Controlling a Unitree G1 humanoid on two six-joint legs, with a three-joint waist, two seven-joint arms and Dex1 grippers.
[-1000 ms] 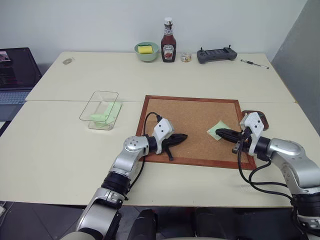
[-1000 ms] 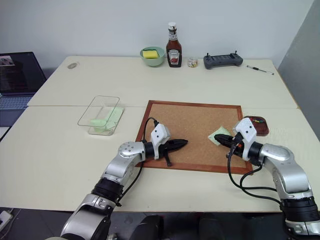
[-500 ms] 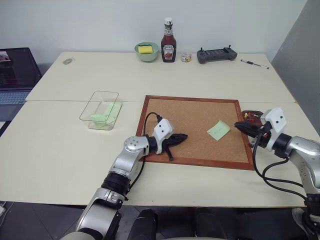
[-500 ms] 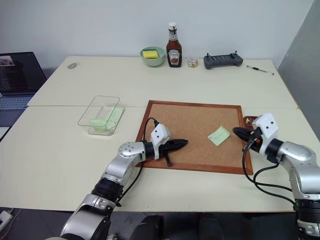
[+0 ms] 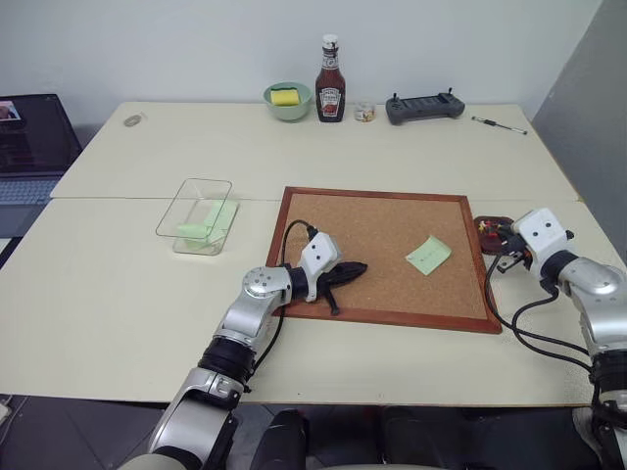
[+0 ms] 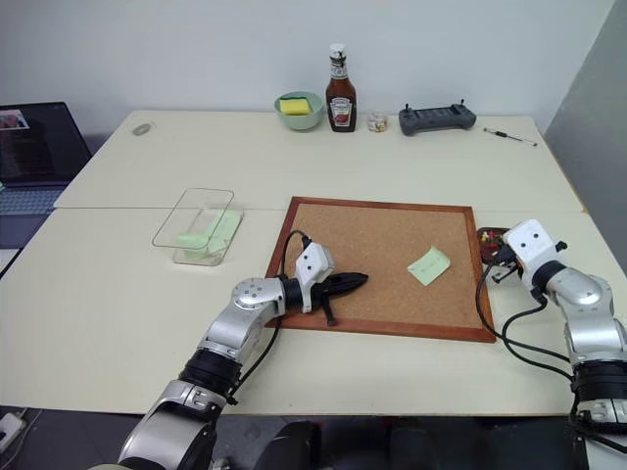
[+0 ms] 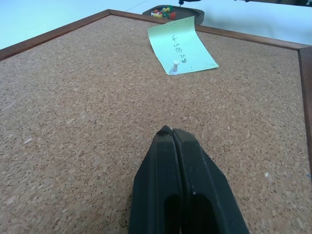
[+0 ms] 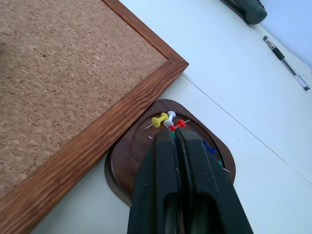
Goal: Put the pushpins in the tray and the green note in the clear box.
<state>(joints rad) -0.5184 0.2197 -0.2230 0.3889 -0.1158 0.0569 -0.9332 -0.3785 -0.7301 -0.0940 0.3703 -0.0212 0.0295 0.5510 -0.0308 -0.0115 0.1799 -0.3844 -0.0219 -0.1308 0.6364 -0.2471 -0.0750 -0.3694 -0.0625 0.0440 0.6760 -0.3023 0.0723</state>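
Right wrist view shows the right gripper (image 8: 174, 136), jaws together, poised over the tray (image 8: 127, 161), where pushpins (image 8: 168, 119) lie. It has swung from the green note (image 5: 428, 255) at centre right of the corkboard (image 5: 372, 235) to the tray at far right. One white pin (image 7: 174, 67) still holds the note. The left gripper (image 5: 351, 269), jaws together, rests lower centre; the clear box (image 5: 196, 215) sits left on the counter (image 5: 118, 294).

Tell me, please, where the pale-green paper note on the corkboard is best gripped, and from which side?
Probably the pale-green paper note lifts best by its free far edge, nearest the brown tray; a white pushpin still pins its near end flat to the corkboard.
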